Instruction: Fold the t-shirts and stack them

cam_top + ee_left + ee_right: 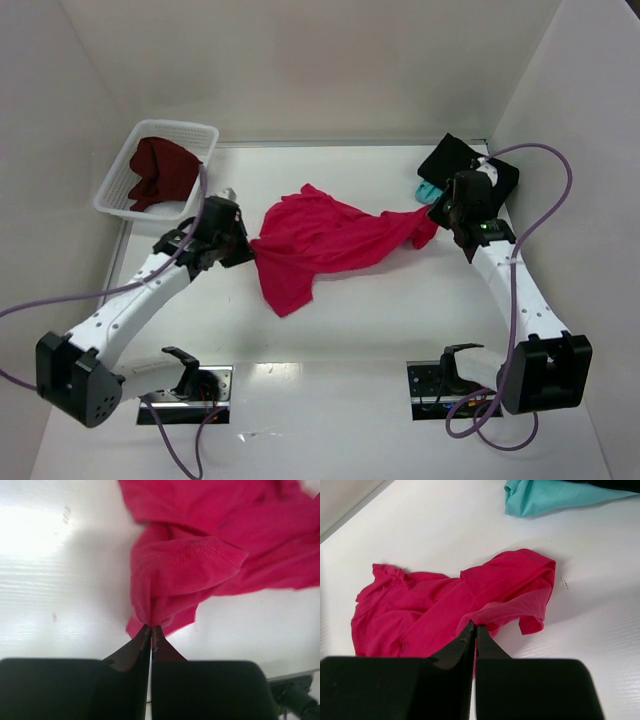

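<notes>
1. Top view: the white surface is boxed in by pale walls, with the back wall well beyond both tools. The crimson-pink t-shirt lies crumpled and stretched between them. The left tool is clamped on its left edge and the right tool on its right end.
2. Top view: beyond the left tool and to its left, a white lattice basket in the far corner holds the maroon t-shirt. Just beyond the right tool lies the black t-shirt, with a bit of the teal t-shirt showing beside it.
3. Left wrist view: the left tool has its jaws pressed together on a bunched fold of the crimson-pink t-shirt. A stitched hem lies just ahead of the tips, and the rest spreads ahead and to the right. To the tool's left is bare, glossy surface with glare.
4. Right wrist view: the right tool is closed on a thin fold of the crimson-pink t-shirt, which spreads ahead and left. The teal t-shirt lies farther ahead to the right, apart from it, on the surface.
</notes>
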